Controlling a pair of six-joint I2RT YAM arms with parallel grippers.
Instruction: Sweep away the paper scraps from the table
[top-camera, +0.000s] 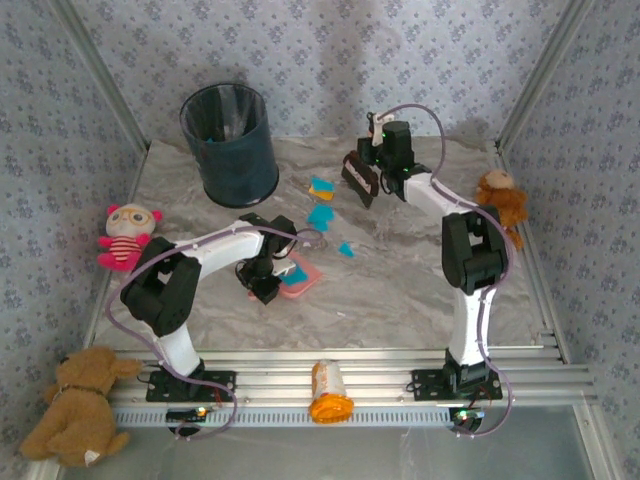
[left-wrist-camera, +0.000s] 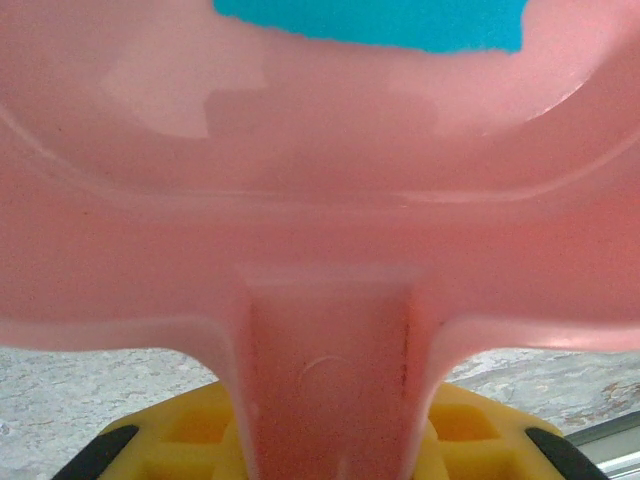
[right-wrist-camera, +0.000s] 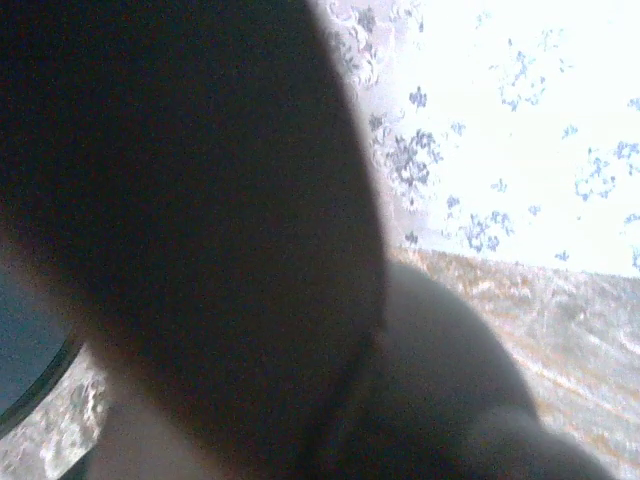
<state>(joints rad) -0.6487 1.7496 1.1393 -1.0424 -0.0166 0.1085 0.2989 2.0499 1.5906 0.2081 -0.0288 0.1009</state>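
Turquoise paper scraps (top-camera: 320, 215), one seemingly over an orange piece, lie loosely scattered at the middle of the veined marble table (top-camera: 400, 290)

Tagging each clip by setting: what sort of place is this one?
Probably a staged robot test cell, not a home: wallpaper panels box in a marble-look table with an aluminium rail edge, plush toys at its sides.

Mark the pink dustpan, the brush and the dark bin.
pink dustpan (left-wrist-camera: 325, 380): left wrist view, on its handle.
brush (top-camera: 358, 180): top external view, on its dark body.
dark bin (top-camera: 240, 165): top external view, on its outer wall.
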